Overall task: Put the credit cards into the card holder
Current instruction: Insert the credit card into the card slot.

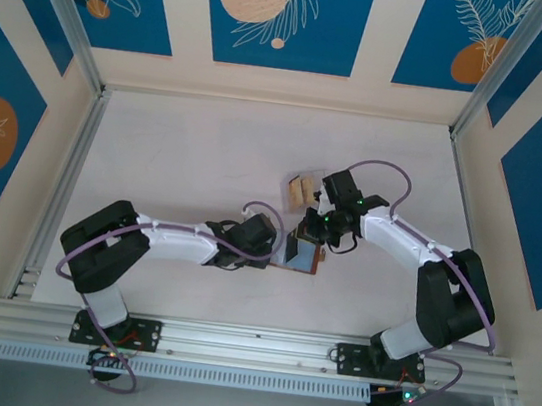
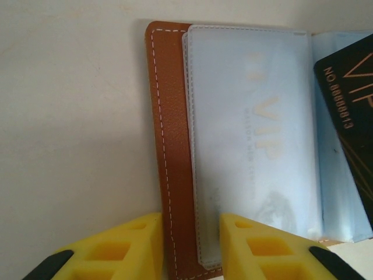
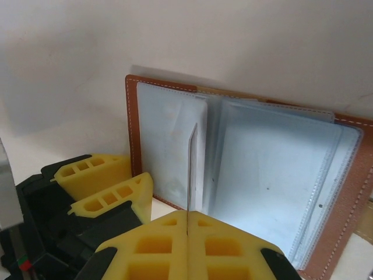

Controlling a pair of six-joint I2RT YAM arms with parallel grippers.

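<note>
The holder [image 1: 302,253] lies open on the desk [image 1: 187,151], a little right of centre and nearer the near edge, its clear sleeves [image 3: 274,175] fanned over the brown cover. The right gripper [image 3: 187,223] is clenched on a card [image 3: 192,169], which stands on edge above the sleeves near the fold. Seen from the left wrist, its dark face with gold VIP print leans over the right-hand sleeves. The left gripper [image 2: 191,248] has its jaws part-open and pinches nothing. Its fingers [image 2: 256,248] sit at the holder's edge, one by the cover's outer seam and the other over the first sleeve, but whether they press down I cannot tell. A pale VIP print shows through that sleeve, so I judge one card is already in. The box [image 1: 302,189] with more cards stands just beyond the holder, toward the far edge. The step in hand looks like feeding the held card into a free sleeve. To do it well, lay the card nearly flat, in line with the pocket, and lead with one corner so it enters a sleeve's mouth, not the gap between two sleeves. The plastic looks limp and will likely buckle under a steep push. The left fingers should bear on the cover so the holder cannot skid. The grip is at the card's tail, so expect to let go partway and nudge it home.
</note>
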